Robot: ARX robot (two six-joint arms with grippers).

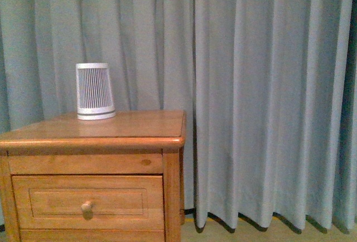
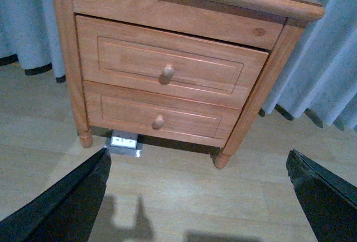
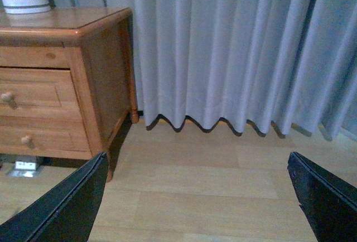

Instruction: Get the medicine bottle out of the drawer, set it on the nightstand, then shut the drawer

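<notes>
My left gripper (image 2: 197, 154) and right gripper (image 3: 197, 155) hung empty, jaws wide apart, above the floor (image 2: 184, 192).
Ahead of the left one stood the nightstand (image 2: 178, 16), its upper drawer (image 2: 128, 58) closed or nearly so. I could not see the medicine bottle anywhere. The right one faced the curtain (image 3: 223, 47), the nightstand to its left, a ribbed device (image 1: 95, 91) on top.

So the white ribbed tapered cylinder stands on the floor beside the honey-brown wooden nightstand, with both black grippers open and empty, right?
Not quite. The white ribbed tapered cylinder stands on top of the honey-brown wooden nightstand, not beside it; the front view shows this. The rest holds: the left gripper and the right gripper are both open and empty.
</notes>
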